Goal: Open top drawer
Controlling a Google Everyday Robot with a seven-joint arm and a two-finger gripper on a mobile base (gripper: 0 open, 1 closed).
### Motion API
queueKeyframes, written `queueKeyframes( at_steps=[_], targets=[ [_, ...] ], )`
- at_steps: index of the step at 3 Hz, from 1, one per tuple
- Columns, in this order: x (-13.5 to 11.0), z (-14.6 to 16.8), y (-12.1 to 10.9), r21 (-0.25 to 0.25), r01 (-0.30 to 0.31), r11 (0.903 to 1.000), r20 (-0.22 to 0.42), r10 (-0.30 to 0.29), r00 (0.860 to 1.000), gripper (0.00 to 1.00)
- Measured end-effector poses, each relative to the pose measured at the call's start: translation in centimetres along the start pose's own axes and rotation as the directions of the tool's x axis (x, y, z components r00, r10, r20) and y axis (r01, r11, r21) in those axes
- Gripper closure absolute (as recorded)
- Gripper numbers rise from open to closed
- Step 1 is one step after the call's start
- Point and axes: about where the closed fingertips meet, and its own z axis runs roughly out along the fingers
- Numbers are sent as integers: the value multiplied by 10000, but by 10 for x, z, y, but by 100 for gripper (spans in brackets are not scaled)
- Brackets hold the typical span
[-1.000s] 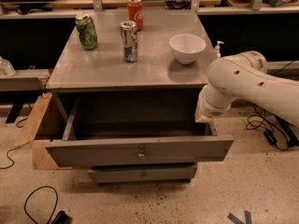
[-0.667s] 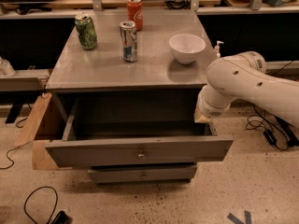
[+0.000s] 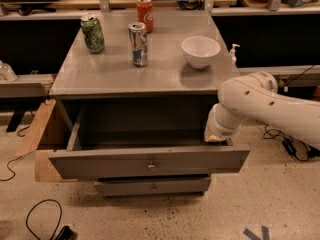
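At top drawer's right end, hand, grip unclear; front crosswise, toward camera.

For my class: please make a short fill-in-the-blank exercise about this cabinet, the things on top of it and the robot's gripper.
The top drawer stands ____, not shut. The gripper sits just behind that drawer's front panel, at the picture's ____ end. The tabletop holds a white bowl and ____ cans.
Missing words: open; right; three.
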Motion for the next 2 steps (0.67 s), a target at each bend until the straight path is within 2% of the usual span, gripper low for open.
queueKeyframes(
  at_steps=[2],
  targets=[
    [5,-19,52,-634,-527,9966,-39,525,9986,100]
  ],
)
